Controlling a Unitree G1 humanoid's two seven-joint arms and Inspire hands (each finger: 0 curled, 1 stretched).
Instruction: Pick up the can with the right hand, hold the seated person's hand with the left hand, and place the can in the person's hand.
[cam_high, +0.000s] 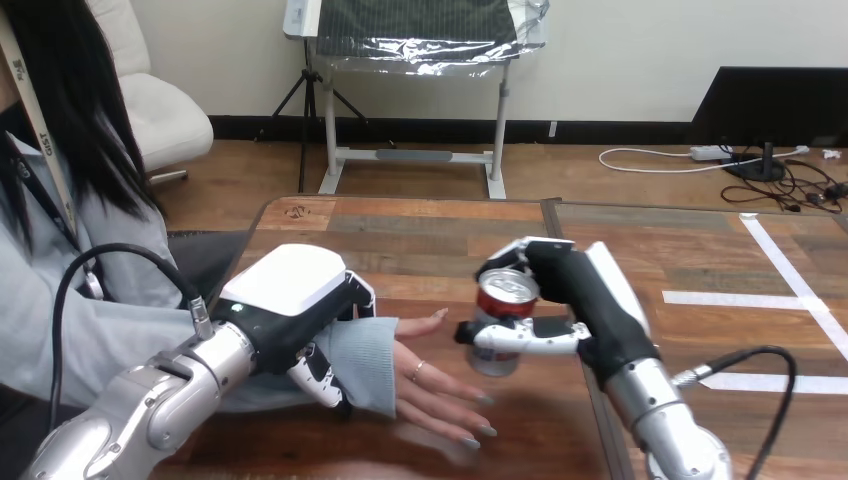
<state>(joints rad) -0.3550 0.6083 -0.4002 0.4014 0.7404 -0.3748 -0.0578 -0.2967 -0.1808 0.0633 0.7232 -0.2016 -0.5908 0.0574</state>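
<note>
Head view: right hand (585, 300) clamped round the can (503, 302) beside the person's hand (432, 385); left hand (290, 300) clasps the wrist (370, 360).

The robot's left hand (285, 290), at about 8 o'clock, is black. It has a big, smooth white shell on its back, rounded at the corners like a bar of soap. The left forearm (150, 410) behind it is a shiny silver tube with a ridged ring near the wrist. The right hand (590, 300), at about 4 o'clock, is black too, with a long, thin white shell along its back. The right forearm (665, 420) is the same shiny silver, round and thick. Both hands have fingers (322, 383) made of short black and white pieces.
</note>
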